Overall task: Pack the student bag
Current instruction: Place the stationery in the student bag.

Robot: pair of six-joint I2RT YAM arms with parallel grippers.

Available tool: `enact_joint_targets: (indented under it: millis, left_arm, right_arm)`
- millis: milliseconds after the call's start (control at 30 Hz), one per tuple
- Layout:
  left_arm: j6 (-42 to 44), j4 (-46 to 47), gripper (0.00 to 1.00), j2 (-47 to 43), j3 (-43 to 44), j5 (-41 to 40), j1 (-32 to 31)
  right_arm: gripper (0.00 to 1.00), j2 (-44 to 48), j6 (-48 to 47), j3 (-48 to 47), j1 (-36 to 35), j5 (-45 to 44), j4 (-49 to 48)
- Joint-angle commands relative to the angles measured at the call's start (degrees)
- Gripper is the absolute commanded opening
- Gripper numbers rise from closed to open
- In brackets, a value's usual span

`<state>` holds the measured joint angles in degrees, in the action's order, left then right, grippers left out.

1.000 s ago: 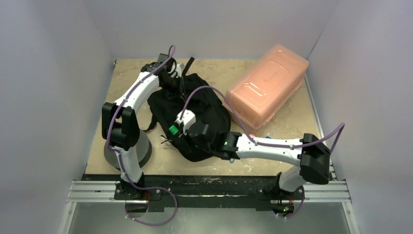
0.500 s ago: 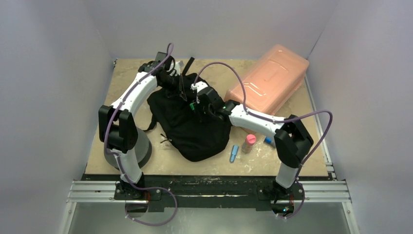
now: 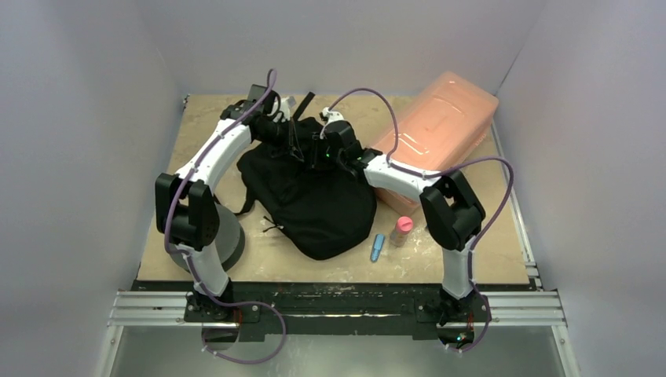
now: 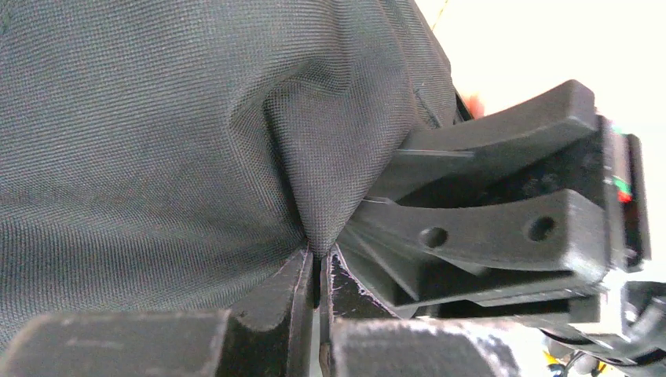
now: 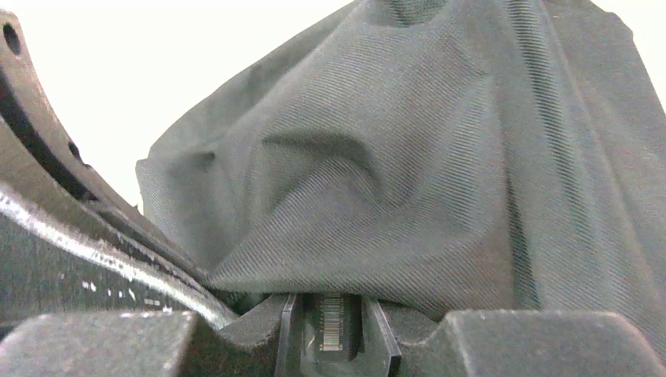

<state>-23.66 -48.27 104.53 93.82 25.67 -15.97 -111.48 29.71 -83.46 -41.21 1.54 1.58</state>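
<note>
The student bag (image 3: 314,200) is a black fabric backpack lying in the middle of the table. My left gripper (image 3: 292,143) is at its far top edge, shut on a raised fold of the fabric (image 4: 330,141). My right gripper (image 3: 320,154) is right beside it at the same raised part. Its jaws stand a narrow gap apart holding a small item with a barcode. The right gripper's fingers (image 4: 487,236) also show in the left wrist view, converging on the fold. I cannot see inside the bag.
A translucent pink box (image 3: 436,129) lies at the back right, close to the right arm. A pink-capped bottle (image 3: 402,229) and a small blue item (image 3: 378,247) lie right of the bag. A dark grey ring (image 3: 228,236) sits by the left arm's base.
My right arm swung from the bag's near side up to its far top, next to the left gripper, uncovering the bottle and blue item. The left arm barely moved.
</note>
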Motion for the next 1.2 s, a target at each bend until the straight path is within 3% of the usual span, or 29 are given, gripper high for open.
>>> enact_joint_targets:
  millis: [0,100,167,267,400,533,600,967,1167]
  left_arm:
    - [-2.4,2.08,0.0,-3.57,0.78,5.9,0.12]
    - [-2.74,2.06,0.0,-3.57,0.74,6.28,0.51]
    - [-2.88,2.36,0.0,-3.84,0.55,6.45,1.03]
    - [-3.04,2.58,0.0,-3.71,0.4,6.32,1.81]
    - [-3.45,2.57,0.0,-3.2,0.56,7.09,2.59]
    - [-3.41,2.61,0.0,-3.45,0.48,6.82,2.83]
    - [-3.41,2.65,0.0,-3.4,0.44,6.83,2.87]
    - [-2.8,2.03,0.0,-2.49,0.65,5.19,2.9]
    - [-2.62,1.8,0.0,-2.4,0.7,4.99,2.87]
  right_arm:
    - [0.0,-2.08,9.09,2.79,-0.1,1.66,-22.03]
    - [0.0,-4.33,13.01,6.16,-0.06,1.42,-33.61]
    - [0.0,-5.66,14.29,5.93,-0.19,1.09,-35.74]
    - [0.17,-6.49,13.42,5.3,-0.23,3.27,-35.21]
    - [0.33,-3.48,8.12,6.25,-0.56,1.98,-28.08]
    - [0.34,1.32,7.57,8.51,-0.62,0.15,-20.11]
    - [0.45,3.88,0.52,9.28,-0.75,-0.29,-16.35]
    - [0.54,22.09,-9.26,18.28,-4.56,-9.55,3.49]
    - [0.56,33.57,-2.17,28.07,-11.17,-18.21,14.42]
